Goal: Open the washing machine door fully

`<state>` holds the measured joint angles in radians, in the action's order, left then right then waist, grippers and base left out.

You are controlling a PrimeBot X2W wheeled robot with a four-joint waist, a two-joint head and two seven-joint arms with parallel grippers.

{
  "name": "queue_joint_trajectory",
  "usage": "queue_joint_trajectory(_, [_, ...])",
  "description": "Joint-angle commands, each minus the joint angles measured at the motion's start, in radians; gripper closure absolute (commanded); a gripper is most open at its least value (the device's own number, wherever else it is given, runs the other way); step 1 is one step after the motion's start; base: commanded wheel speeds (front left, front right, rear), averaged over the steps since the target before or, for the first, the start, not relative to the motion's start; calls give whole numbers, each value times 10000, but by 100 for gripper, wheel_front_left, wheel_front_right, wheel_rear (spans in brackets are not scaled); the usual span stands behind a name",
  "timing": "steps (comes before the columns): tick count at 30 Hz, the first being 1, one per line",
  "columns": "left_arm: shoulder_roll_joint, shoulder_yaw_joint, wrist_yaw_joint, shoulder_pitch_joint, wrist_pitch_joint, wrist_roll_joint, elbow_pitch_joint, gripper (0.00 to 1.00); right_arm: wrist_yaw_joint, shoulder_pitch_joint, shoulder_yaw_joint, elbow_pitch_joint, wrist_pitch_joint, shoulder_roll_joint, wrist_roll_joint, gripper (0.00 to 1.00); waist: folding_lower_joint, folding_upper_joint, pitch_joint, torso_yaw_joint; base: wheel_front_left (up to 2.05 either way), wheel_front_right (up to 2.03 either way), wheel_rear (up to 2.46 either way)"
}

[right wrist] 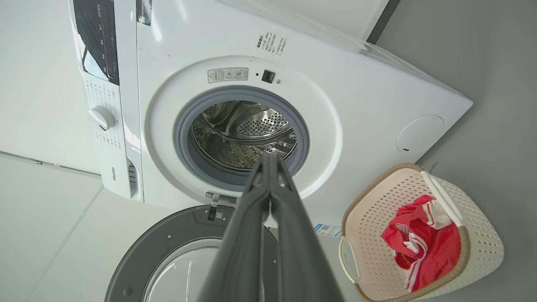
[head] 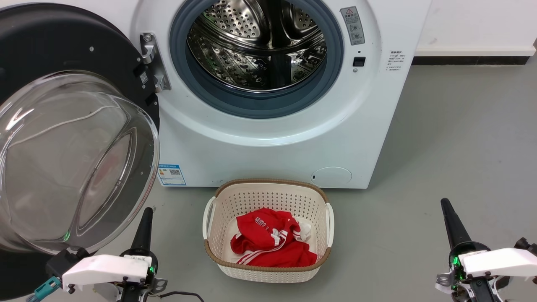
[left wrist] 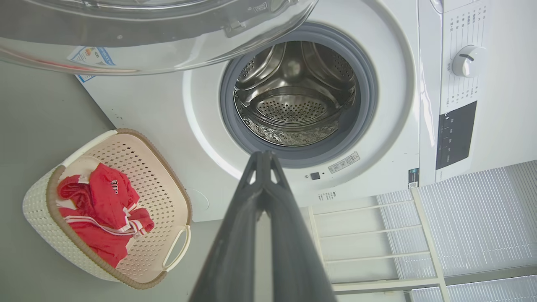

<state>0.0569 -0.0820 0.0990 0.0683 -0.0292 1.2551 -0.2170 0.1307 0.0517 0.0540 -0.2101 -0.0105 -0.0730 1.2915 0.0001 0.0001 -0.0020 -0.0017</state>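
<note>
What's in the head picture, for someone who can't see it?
A white washing machine has its round door swung open leftward, steel drum showing. A cream basket of red clothes sits before it, between the shut left gripper and right gripper.

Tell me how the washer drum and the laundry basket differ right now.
The drum is shiny steel and looks empty; the basket is cream and holds red clothing. The drum faces forward; the basket opens upward. Both have perforated walls.

Basket (head: 268,235) before washing machine (head: 293,138)
</note>
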Motion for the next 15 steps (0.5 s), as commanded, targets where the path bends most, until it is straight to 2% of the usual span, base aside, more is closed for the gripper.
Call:
queue_joint_trajectory(1, [-3,-55,87,241,-63,277,23,100,2,221,30,6,-80,-46,301,100,-1,-1,2,1,0,0,0])
queue_joint_trajectory(15, [-29,-159,184,318,-372,1522,-98,100,1,361,139,-120,-356,-24,1501,100,-1,-1,18,6,0,0,0])
